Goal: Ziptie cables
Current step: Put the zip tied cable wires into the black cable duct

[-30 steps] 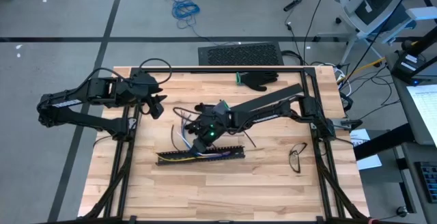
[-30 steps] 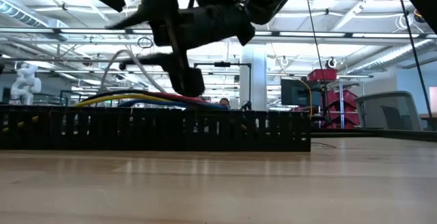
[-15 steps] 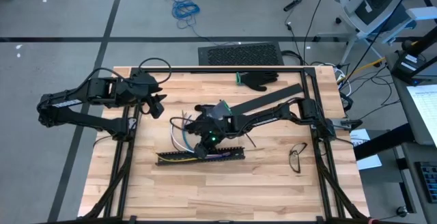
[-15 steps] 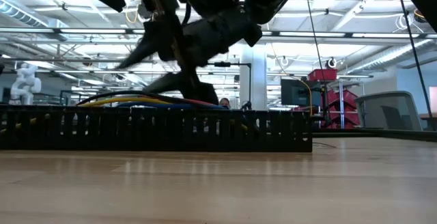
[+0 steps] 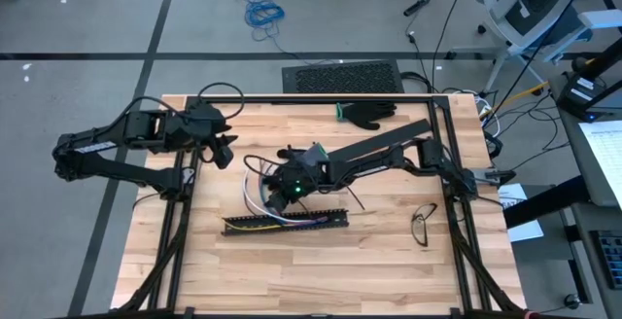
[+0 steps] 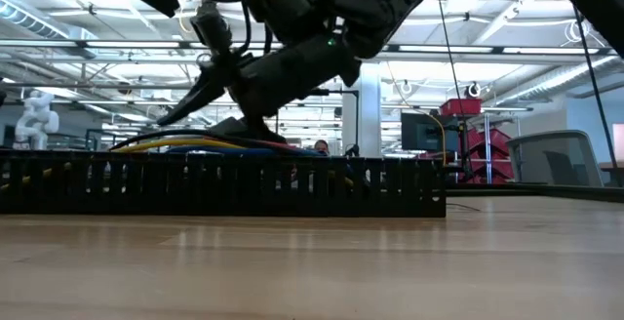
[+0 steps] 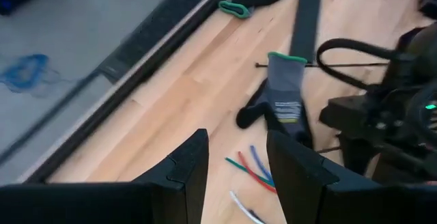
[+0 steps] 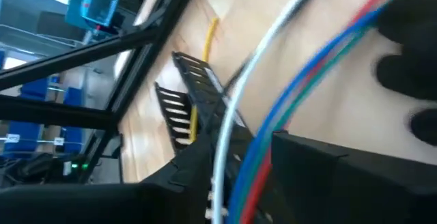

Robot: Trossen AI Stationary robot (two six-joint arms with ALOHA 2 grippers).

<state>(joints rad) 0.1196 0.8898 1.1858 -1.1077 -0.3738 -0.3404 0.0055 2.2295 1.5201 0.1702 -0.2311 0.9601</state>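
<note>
The cables [image 5: 257, 195] loop on the table mid-left, their ends lying in the black channel [image 5: 287, 222]. The right gripper [image 5: 279, 194] has come down and swung over the loops; white, blue, green and red strands run between its fingers [image 8: 321, 173], seemingly pinched, so gathering has begun. The left gripper [image 5: 223, 151] waits near the table's left edge, fingers [image 7: 183, 169] parted and empty.

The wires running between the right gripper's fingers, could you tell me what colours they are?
White, blue, green and red wires, clearest in the right wrist view, passing between the right gripper fingers.
</note>
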